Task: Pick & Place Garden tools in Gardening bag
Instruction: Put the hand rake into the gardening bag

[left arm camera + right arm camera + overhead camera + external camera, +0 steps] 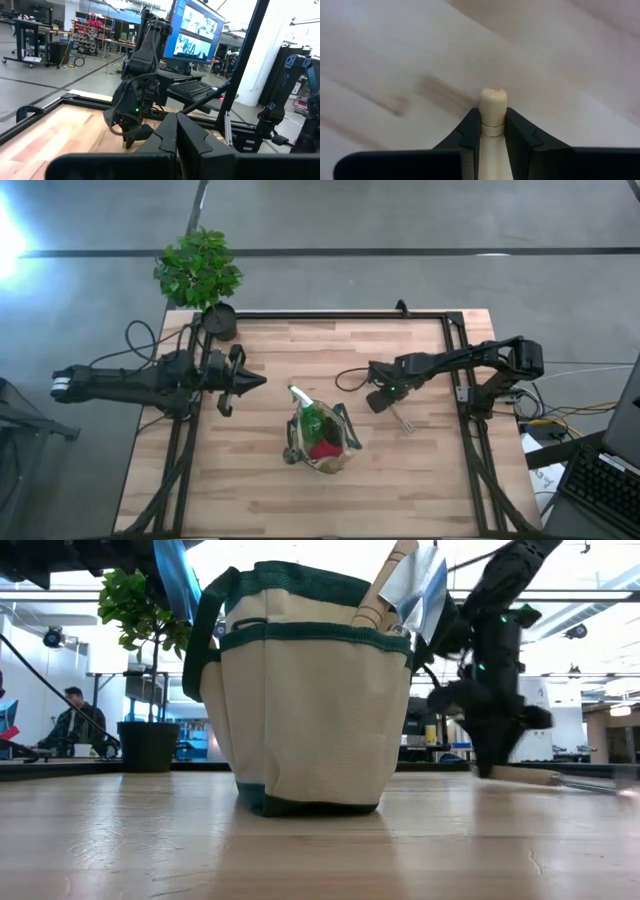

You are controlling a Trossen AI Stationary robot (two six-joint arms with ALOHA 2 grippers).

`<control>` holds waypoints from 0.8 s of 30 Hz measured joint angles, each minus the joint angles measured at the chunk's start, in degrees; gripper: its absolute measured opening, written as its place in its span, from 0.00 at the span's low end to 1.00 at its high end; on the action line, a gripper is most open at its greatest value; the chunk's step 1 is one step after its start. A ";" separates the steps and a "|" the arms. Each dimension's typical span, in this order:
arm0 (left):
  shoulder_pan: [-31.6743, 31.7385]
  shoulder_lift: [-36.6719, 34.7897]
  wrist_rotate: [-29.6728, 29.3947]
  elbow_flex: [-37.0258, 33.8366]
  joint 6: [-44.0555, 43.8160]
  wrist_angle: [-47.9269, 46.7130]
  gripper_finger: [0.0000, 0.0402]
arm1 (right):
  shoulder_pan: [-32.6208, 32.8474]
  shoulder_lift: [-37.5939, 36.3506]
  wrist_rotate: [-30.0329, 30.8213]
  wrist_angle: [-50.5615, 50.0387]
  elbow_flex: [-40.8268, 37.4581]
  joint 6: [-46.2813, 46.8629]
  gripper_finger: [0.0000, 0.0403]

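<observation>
Pale wood table (250,490); right gripper (492,131) pinches rounded wooden handle (492,107).

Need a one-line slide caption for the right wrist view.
Right gripper closed on a wooden tool handle lying on the table.

Potted green plant (198,268) in black pot (219,321) at far-left counter (260,490) corner; seated person (72,720) and monitor (194,31) beyond.
</observation>
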 joint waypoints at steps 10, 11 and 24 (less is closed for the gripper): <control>0.00 0.00 0.02 0.00 -1.43 0.04 0.01 | 0.20 -7.71 0.20 -5.17 10.37 -9.67 0.12; 0.01 0.00 0.02 0.00 -1.44 0.02 0.01 | 0.38 -8.63 0.80 -5.93 11.49 -10.42 0.12; 0.02 3.31 0.00 0.00 -11.45 0.32 0.01 | 6.69 -19.67 7.33 1.65 21.26 -28.13 0.12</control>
